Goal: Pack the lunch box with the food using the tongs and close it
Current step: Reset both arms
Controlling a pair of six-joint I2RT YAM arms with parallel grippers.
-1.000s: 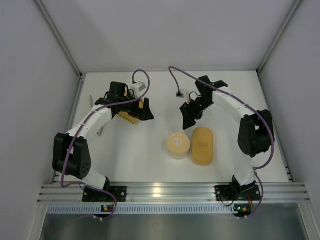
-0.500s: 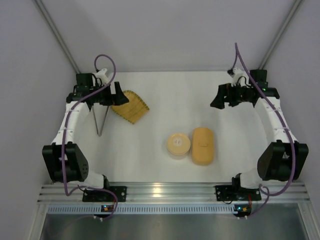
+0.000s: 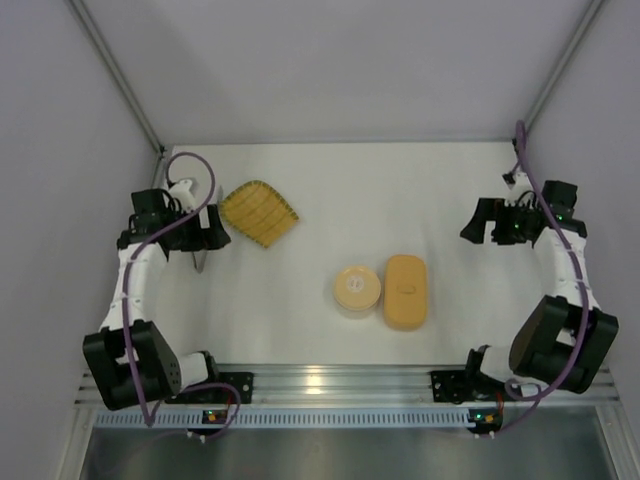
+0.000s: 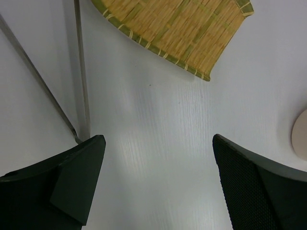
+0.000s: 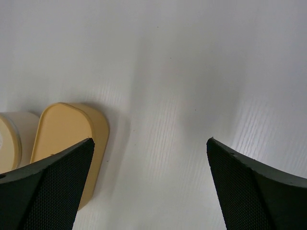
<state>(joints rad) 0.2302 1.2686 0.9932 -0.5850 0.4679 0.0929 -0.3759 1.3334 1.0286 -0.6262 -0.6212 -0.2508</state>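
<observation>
The tan-orange lunch box (image 3: 406,291) lies front centre with its lid on; the right wrist view shows it too, as the lunch box (image 5: 67,139) at lower left. The silver tongs (image 4: 81,72) lie on the table at the far left, and only the tip of the tongs (image 3: 199,263) shows from above. My left gripper (image 3: 208,232) hovers open over them, and in its own view the left gripper (image 4: 158,143) holds nothing. Far to the right, my right gripper (image 3: 480,223) hangs open and empty, with bare table under the right gripper (image 5: 149,141). No food is in view.
A woven yellow tray (image 3: 260,212) lies at the back left, just right of the tongs, and the woven tray (image 4: 177,28) looks bare. A round container with a tan lid (image 3: 357,290) stands against the lunch box's left side. Walls close in the table on the left, the right and at the back.
Both arms have swung outward from the table's middle to its sides. The right gripper has opened wider. The left gripper now covers most of the tongs from above.
</observation>
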